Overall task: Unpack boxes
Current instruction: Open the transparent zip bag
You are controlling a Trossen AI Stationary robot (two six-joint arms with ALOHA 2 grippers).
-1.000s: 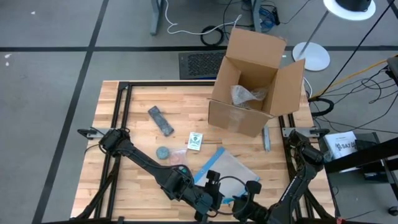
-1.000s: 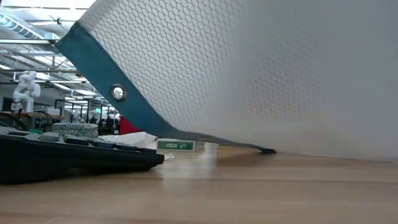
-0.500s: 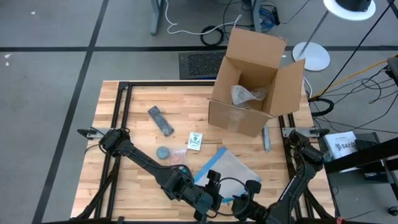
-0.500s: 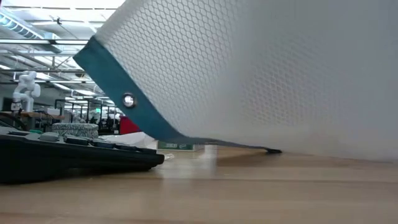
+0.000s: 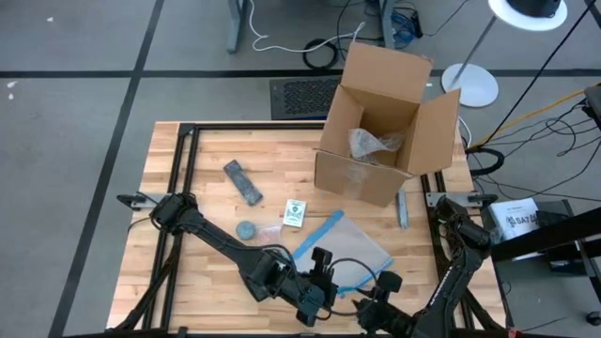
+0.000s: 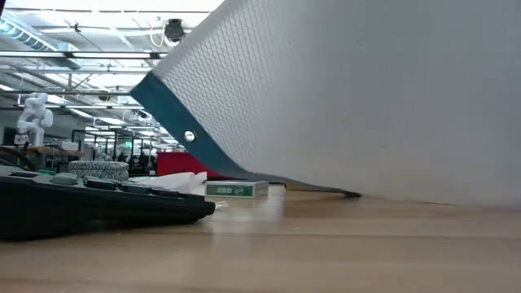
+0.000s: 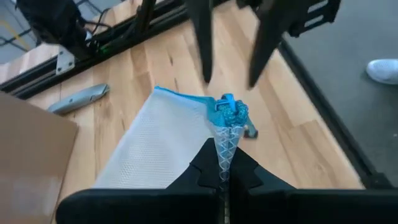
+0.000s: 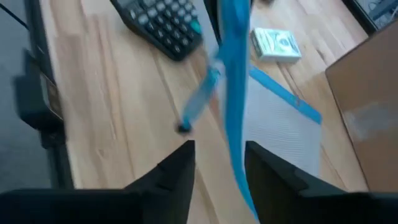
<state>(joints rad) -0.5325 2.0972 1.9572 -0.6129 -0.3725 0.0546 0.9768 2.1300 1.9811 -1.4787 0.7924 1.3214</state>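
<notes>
Left gripper (image 7: 222, 177) first: in its own wrist view the two dark fingers are pressed tight together on the blue edge of the clear plastic pouch (image 7: 155, 146), the crumpled blue corner bunching just past the tips. The right gripper (image 8: 219, 163) has its fingers spread, and the pouch's blue strip runs through the gap between them without either finger clearly touching it.

From above, both grippers crowd the near edge of the table (image 5: 188, 188), left gripper (image 5: 319, 289) at the pouch's near corner, right gripper (image 5: 380, 299) just beside it. The pouch (image 5: 343, 249) slants up across the boards.

The low view gives something no other camera does: the pouch's honeycomb texture fills most of the picture, blue border and a small metal snap (image 6: 189, 137) rising off the wood, so that side is lifted.

The right wrist camera shows the calculator (image 8: 158, 25) keys most plainly; from above it reads as a dark bar (image 5: 242, 181).

Further out: a small green-and-white packet (image 5: 295, 212), a round grey object (image 5: 246, 229), a utility knife (image 5: 402, 208) by the carton.

The box (image 5: 380, 127) stands at the table's far right, flaps open, crumpled clear plastic (image 5: 371, 144) inside, well apart from both grippers.
</notes>
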